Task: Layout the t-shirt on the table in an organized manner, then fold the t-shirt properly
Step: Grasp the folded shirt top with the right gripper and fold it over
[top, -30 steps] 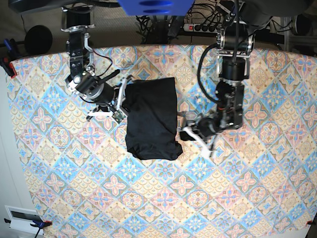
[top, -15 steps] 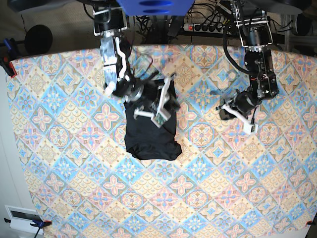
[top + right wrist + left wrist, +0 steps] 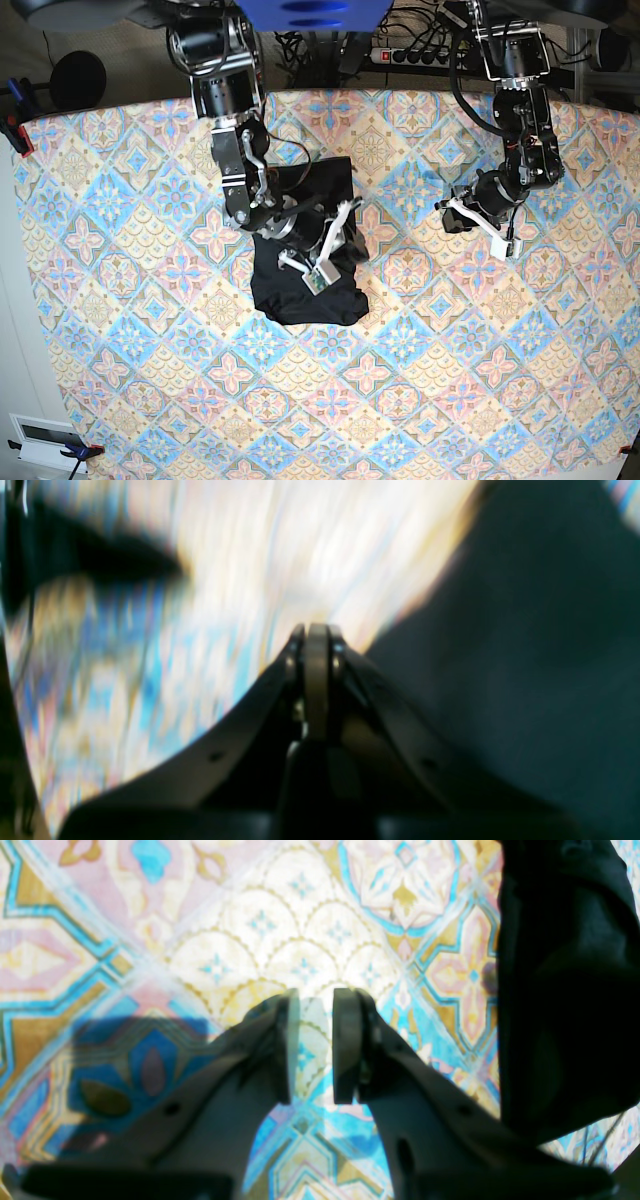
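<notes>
So the folding was the step in hand, and pretty far along by my read: the black t-shirt (image 3: 300, 265) lay as a narrow upright bundle near the middle of the counter (image 3: 330, 400), with its lower end flaring out a bit on both sides. The right claw (image 3: 317, 630) was clenched and right over the shirt; I couldn't tell if any cloth was pinched in it, the wrist view was too blurry. The left claw (image 3: 312, 997) was parted, nothing between its tips, just tiled cloth under it, and it was off to the side of the shirt, not touching.

My guess is the next move called for either smoothing the bundle flat or lifting one short end and bringing it over to make the thing shorter. That flared lower end looked like it wanted tidying, and thin fabric like that could easily have bunched or slid if it got dragged.

Counting stuff: one t-shirt, one counter, two arms (image 3: 235, 130) (image 3: 510, 120), and two claws, one per arm. Didn't spot a second garment anywhere.
</notes>
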`<state>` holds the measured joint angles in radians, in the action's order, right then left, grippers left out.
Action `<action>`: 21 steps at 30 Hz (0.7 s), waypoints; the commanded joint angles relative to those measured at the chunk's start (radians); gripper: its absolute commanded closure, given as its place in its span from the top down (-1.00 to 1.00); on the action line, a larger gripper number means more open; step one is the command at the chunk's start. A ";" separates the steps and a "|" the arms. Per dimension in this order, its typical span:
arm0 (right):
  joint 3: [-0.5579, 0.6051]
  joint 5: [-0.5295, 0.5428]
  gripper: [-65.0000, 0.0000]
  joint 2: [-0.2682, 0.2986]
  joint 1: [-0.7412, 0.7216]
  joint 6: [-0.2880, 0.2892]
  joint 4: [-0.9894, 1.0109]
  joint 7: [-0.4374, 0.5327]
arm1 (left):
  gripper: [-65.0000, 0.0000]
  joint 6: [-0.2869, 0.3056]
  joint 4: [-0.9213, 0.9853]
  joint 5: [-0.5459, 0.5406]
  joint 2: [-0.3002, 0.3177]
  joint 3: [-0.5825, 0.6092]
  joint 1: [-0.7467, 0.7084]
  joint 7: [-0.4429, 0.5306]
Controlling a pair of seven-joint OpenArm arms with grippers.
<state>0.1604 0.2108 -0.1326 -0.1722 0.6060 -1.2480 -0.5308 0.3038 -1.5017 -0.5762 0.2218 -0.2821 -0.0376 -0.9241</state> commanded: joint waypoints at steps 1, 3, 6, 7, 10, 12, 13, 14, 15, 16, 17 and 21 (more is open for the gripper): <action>0.003 0.008 -1.00 -0.008 0.009 0.016 -0.005 0.001 | -0.68 0.004 -0.021 -0.012 0.011 -0.004 0.014 0.015; 0.003 0.006 -1.00 -0.006 0.010 0.016 -0.003 0.001 | -0.68 0.004 -0.021 -0.012 0.011 -0.004 0.014 0.015; 0.003 0.006 -1.00 -0.005 0.038 -0.024 0.012 0.004 | -0.68 0.005 -0.021 -0.012 0.011 -0.004 0.017 0.015; 0.003 0.006 -1.00 -0.005 0.050 -0.044 0.012 0.016 | -0.68 0.005 -0.021 -0.012 0.011 -0.004 0.018 0.015; 0.003 0.006 -1.00 0.008 0.076 -0.053 0.026 0.041 | -0.68 0.005 -0.023 -0.012 0.011 -0.004 0.020 0.015; 0.003 0.008 -1.00 0.024 0.081 -0.053 0.040 0.042 | -0.68 0.005 -0.023 -0.012 0.011 -0.004 0.020 0.015; 0.003 0.008 -1.00 0.024 0.081 -0.054 0.049 0.042 | -0.68 0.005 -0.023 -0.012 0.011 -0.004 0.020 0.015; -0.002 0.006 -1.00 0.024 0.081 -0.054 0.060 0.042 | -0.68 0.005 -0.023 -0.012 0.009 -0.004 0.020 0.015; -0.020 0.006 -1.00 0.024 0.082 -0.054 0.070 0.042 | -0.68 0.005 -0.023 -0.012 0.009 -0.004 0.021 0.015; -0.052 0.005 -1.00 0.024 0.082 -0.054 0.084 0.042 | -0.68 0.005 -0.023 -0.012 0.009 -0.004 0.021 0.015; -0.088 0.005 -1.00 0.024 0.082 -0.054 0.095 0.041 | -0.68 0.005 -0.023 -0.012 0.009 -0.004 0.021 0.015; -0.187 0.005 -1.00 0.037 0.082 -0.054 0.123 0.034 | -0.68 0.005 -0.023 -0.014 0.009 -0.004 0.023 0.015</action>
<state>-0.0109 0.2714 -0.1265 -0.0895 0.6170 -1.1309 -0.4538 0.3065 -1.5028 -0.5766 0.2192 -0.2821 -0.0307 -0.9245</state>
